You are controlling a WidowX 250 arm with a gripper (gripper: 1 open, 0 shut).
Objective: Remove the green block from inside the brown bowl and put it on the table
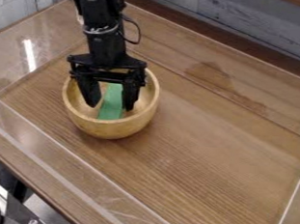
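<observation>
Far left and along the near edge, low clear acrylic walls [34,152] border the table [202,137], a glossy brown wood-grain top. Left of centre sits the brown bowl [142,120], round, light tan wood, thick-rimmed, resting flat on the table. Above it the black arm descends from the upper left, its gripper [110,92] pointing straight down into the bowl's mouth. Jaws stand spread wide, one dark finger to each side, nothing between them clamped; the hand holds nothing. The green block [113,103] lies inside the bowl, leaning against the inner wall rather than flat, its long axis running up toward the rim, and it shows in the gap between the fingers. Whether either finger touches it cannot be told at this size. Judged by look: a small rigid bar, light, smooth and matte, not fragile, unlikely to deform under a pinch. Its tilt and the curved bowl floor could let it slide or pivot if caught near an end. The best hold appears to be across the narrow width at mid-length. To the right, the table is bare wood with faint glare, offering room for setting the block down.
</observation>
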